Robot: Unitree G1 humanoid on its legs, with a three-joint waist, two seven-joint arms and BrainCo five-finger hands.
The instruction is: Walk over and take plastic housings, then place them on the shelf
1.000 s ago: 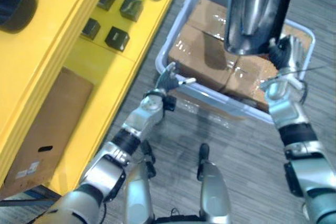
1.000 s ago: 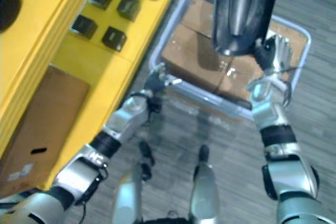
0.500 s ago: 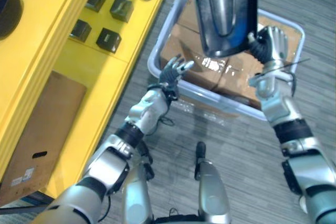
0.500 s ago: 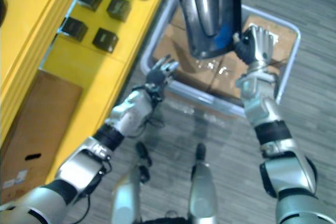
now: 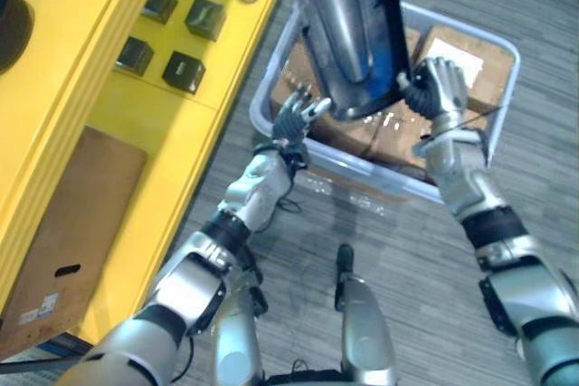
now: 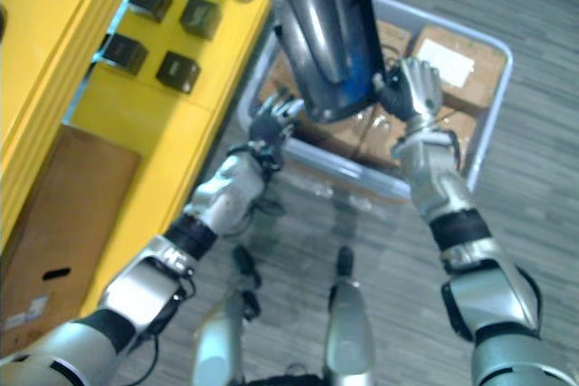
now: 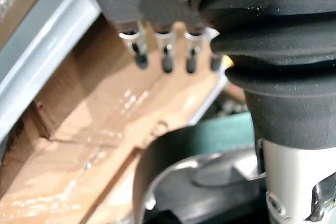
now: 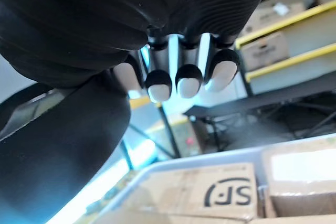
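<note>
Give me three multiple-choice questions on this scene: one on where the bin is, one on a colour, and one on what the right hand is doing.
1. Where does the bin stand?
A. On the floor beside the shelf
B. On top of the shelf
C. On a cart

2. What colour is the shelf?
A. Blue
B. Yellow
C. White

3. What is the state of the right hand?
A. Open, touching nothing
B. Shut on nothing
C. Shut on the housing

Answers:
1 A: the bin, holding boxes, sits on the floor next to the shelf.
2 B: all of the shelf in view is yellow.
3 C: its fingers curl round the dark housing's edge above the bin, while the left hand is open by the housing's lower end.
</note>
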